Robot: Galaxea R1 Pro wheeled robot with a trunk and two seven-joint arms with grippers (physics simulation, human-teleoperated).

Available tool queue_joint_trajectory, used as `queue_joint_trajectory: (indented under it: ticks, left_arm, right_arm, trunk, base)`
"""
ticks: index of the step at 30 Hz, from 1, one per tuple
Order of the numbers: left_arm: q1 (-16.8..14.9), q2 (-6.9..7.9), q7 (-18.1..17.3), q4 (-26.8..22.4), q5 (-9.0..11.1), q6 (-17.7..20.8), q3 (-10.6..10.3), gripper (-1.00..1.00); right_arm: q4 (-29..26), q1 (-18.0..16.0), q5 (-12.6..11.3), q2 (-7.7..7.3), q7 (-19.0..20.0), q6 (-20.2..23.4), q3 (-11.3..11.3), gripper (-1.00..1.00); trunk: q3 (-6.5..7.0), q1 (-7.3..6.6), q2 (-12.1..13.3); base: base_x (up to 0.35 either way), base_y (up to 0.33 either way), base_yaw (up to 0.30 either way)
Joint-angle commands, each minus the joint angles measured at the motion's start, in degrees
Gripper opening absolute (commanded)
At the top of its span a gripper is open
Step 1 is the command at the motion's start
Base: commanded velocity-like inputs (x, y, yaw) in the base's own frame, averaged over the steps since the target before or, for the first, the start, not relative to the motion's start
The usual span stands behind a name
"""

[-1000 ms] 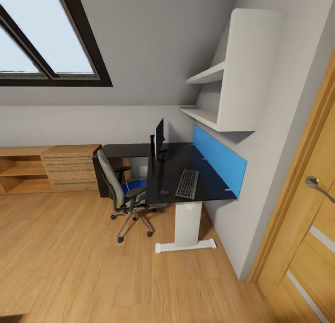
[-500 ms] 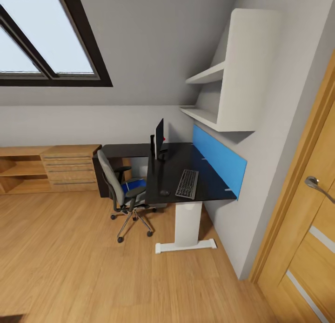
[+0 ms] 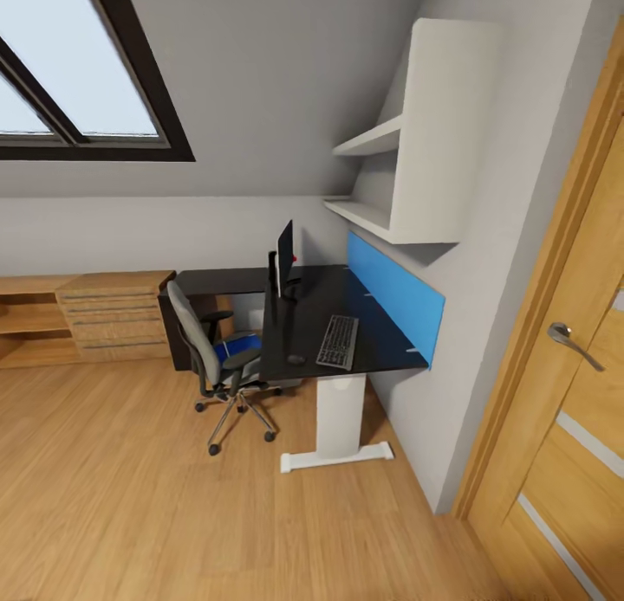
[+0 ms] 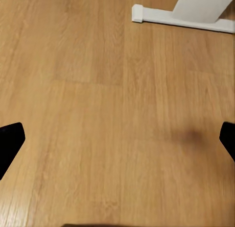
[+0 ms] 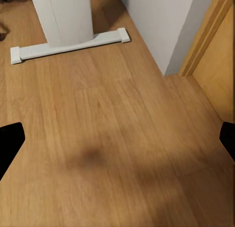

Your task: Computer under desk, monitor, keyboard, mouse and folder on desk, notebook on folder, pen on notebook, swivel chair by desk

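— Right, what is the head camera giving us?

— It is looking across the bedroom at the desk, whose glossy black top is standing on a white pedestal leg along the wall with the blue back panel. The monitor is sitting upright toward the far end of the top, edge-on to us. The keyboard is lying flat nearer the front, and the mouse is sitting just beside it, toward the chair side.

— And the swivel chair?

— The swivel chair is standing on the wooden floor close against the desk's open side, with the folder lying blue on its seat. An oak door is filling the near right edge.

— Grippers?

— Both wrist cameras are looking down at bare floor. The left gripper is showing two dark fingertips far apart, nothing between them. The right gripper is spread just as wide, equally unladen, with the pedestal's white foot lying ahead of it.
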Motion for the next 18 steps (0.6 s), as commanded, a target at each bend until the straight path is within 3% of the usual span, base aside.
queue_joint_trajectory:
  ticks: [1,18]
  left_arm:
    - [0.0,-0.01,0.09,-0.03,0.26,-0.14,0.08,1.0]
    - [0.0,0.0,0.1,0.07,0.27,-0.16,0.1,1.0]
  right_arm:
    - [-0.01,-0.04,-0.02,0.07,-0.25,-0.15,0.04,1.0]
    - [0.04,-0.04,-0.05,0.16,-0.33,-0.16,0.0,1.0]
  trunk:
    - [-0.08,0.01,-0.07]
    - [-0.08,0.01,-0.07]
  base:
    - [0.0,0.065,-0.045]
    - [0.0,0.248,-0.008]
